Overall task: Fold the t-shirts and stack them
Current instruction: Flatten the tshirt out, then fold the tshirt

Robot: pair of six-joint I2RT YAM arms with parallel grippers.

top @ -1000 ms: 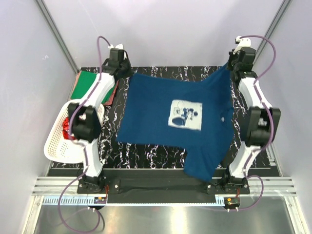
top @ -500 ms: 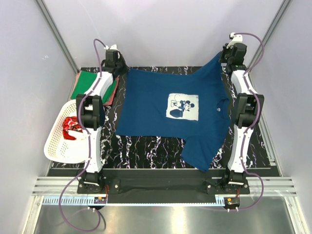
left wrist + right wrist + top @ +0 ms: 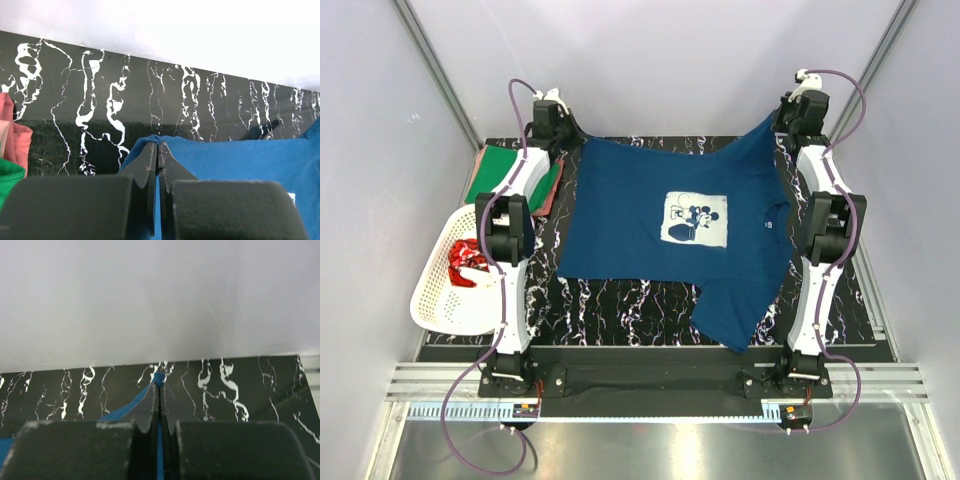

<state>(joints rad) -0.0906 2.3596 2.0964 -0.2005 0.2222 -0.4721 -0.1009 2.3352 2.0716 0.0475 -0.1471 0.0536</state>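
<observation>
A dark navy blue t-shirt (image 3: 650,230) with a white print lies spread on the black marbled table, one sleeve hanging toward the near edge. My left gripper (image 3: 563,133) is shut on its far left corner, seen in the left wrist view (image 3: 158,145). My right gripper (image 3: 786,125) is shut on its far right corner, lifted off the table, seen in the right wrist view (image 3: 158,382). A folded bright green t-shirt (image 3: 505,170) lies on a reddish-pink one (image 3: 551,190) at the far left. A red t-shirt (image 3: 466,262) sits in the basket.
A white lattice basket (image 3: 438,300) stands at the table's left edge. The enclosure's back wall stands just behind both grippers. The table's near strip (image 3: 620,310) shows black marble. The pink and green cloth also show in the left wrist view (image 3: 12,150).
Both grippers have carried the shirt's far edge farther toward the back wall, stretching the shirt flat; over the last half second they barely moved.
</observation>
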